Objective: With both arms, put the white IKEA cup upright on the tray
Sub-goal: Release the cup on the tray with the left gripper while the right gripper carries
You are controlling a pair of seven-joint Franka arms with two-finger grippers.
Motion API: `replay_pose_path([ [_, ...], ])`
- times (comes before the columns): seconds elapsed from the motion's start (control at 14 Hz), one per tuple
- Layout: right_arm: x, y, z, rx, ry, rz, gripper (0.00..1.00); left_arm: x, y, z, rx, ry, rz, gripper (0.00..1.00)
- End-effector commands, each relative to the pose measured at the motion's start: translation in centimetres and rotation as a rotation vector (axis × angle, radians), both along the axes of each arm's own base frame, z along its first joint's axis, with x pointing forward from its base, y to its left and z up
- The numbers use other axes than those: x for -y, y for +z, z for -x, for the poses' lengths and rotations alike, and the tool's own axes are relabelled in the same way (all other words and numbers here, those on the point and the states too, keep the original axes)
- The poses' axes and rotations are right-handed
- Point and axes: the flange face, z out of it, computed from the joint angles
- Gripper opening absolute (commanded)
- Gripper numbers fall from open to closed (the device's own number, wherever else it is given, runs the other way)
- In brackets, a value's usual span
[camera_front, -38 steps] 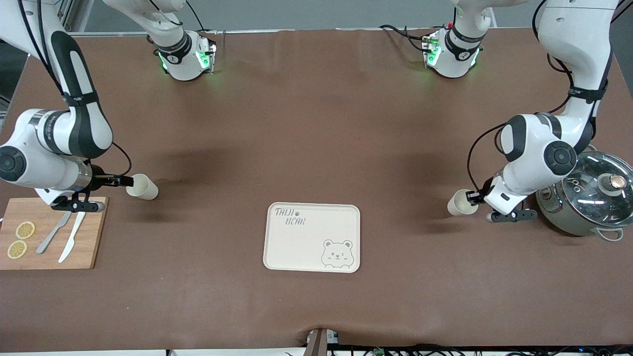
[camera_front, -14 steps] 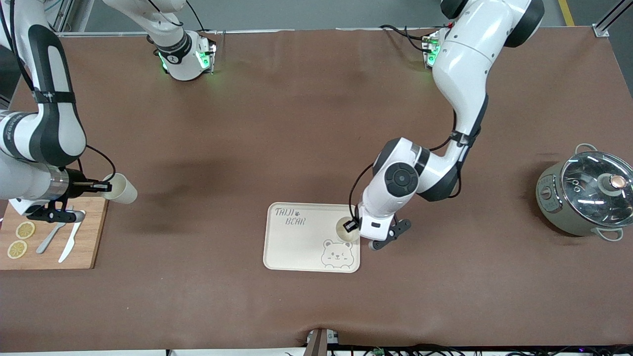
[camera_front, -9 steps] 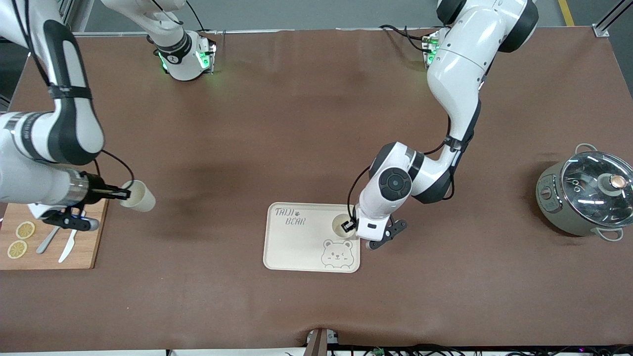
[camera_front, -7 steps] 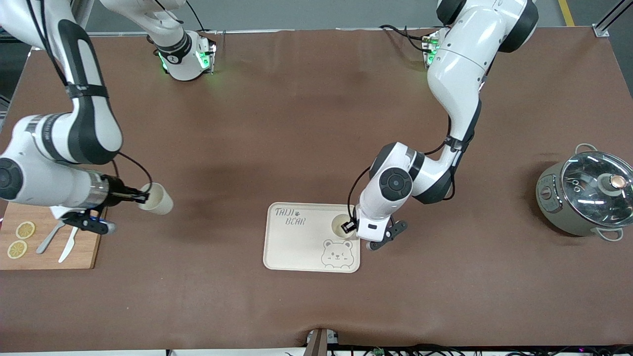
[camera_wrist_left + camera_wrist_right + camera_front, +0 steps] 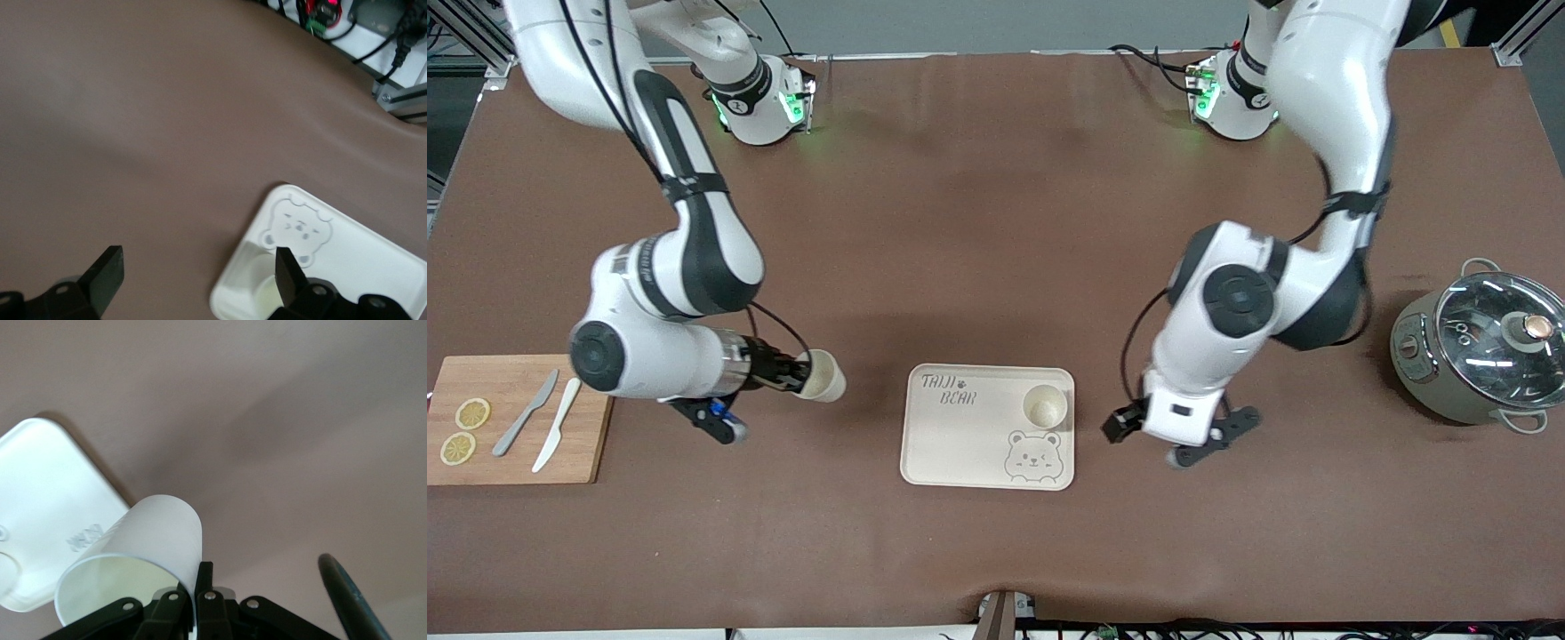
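The cream tray [image 5: 960,436] lies at the table's middle, nearer the front camera. One white cup [image 5: 1045,406] stands upright on it, above the bear drawing. My left gripper [image 5: 1119,425] is open and empty, over the table beside the tray toward the left arm's end; in the left wrist view [image 5: 197,280] its fingers [image 5: 107,277] stand wide apart and the tray [image 5: 353,247] shows. My right gripper [image 5: 793,373] is shut on the rim of a second white cup [image 5: 823,376], tilted on its side, over the table beside the tray toward the right arm's end. The right wrist view shows this gripper [image 5: 198,587], cup [image 5: 143,547] and tray [image 5: 47,493].
A wooden cutting board [image 5: 587,444] with lemon slices [image 5: 464,431], a knife [image 5: 556,425] and another utensil [image 5: 525,425] lies at the right arm's end. A pot with a glass lid [image 5: 1485,351] stands at the left arm's end.
My left gripper let go of its cup on the tray and drew back toward the left arm's end. My right gripper carried its cup toward the tray.
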Motion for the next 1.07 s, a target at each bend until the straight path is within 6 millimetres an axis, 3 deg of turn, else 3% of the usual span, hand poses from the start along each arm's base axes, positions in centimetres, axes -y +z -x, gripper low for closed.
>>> replay_pose_path([
  [0.0,-3.6,-1.8,-1.0,0.020,-0.090,-0.007,0.00,-6.9,4.1,0.2,-0.024,-0.117,-0.068,1.00],
  [0.07,-5.9,-2.8,-0.8,0.043,-0.114,-0.002,0.00,-10.0,5.7,0.1,-0.031,-0.159,-0.079,1.00],
  [0.21,-8.7,-4.6,-0.3,0.065,-0.156,0.006,0.00,-15.1,8.5,0.9,-0.080,-0.205,-0.103,1.00],
  [0.5,-12.5,-7.9,1.0,0.077,-0.166,0.018,0.00,-20.4,12.6,3.2,-0.151,-0.231,-0.106,1.00],
  [0.79,-15.2,-10.6,2.0,0.096,-0.169,0.024,0.00,-23.1,15.6,4.8,-0.158,-0.191,-0.118,1.00],
  [0.86,-15.2,-10.9,2.0,0.099,-0.164,0.023,0.16,-24.0,15.9,4.9,-0.154,-0.177,-0.118,1.00],
  [0.93,-15.1,-10.8,2.0,0.097,-0.161,0.024,0.84,-25.0,16.3,5.1,-0.150,-0.162,-0.115,1.00],
  [1.0,-15.2,-10.5,2.0,0.102,-0.142,0.028,1.00,-25.3,16.4,5.4,-0.164,-0.167,-0.113,1.00],
])
